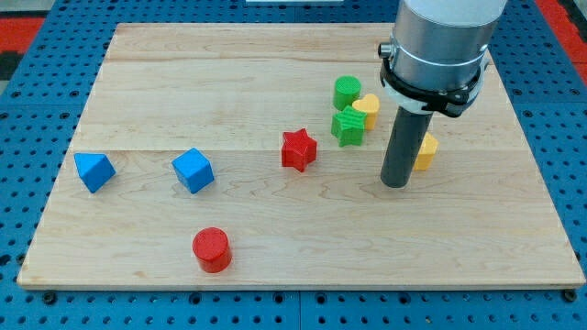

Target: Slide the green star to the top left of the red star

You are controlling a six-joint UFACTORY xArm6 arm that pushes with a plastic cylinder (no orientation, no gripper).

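Observation:
The green star (348,128) lies right of centre on the wooden board (183,82), just right of and slightly above the red star (298,149). A yellow heart (367,110) touches its upper right. My tip (394,182) rests on the board to the lower right of the green star, about a block's width away and not touching it. The rod stands upright.
A green cylinder (347,92) sits above the green star. A yellow block (425,151) is partly hidden behind the rod. A blue triangle (94,171) and a blue cube (193,170) lie at the left. A red cylinder (212,249) is near the bottom.

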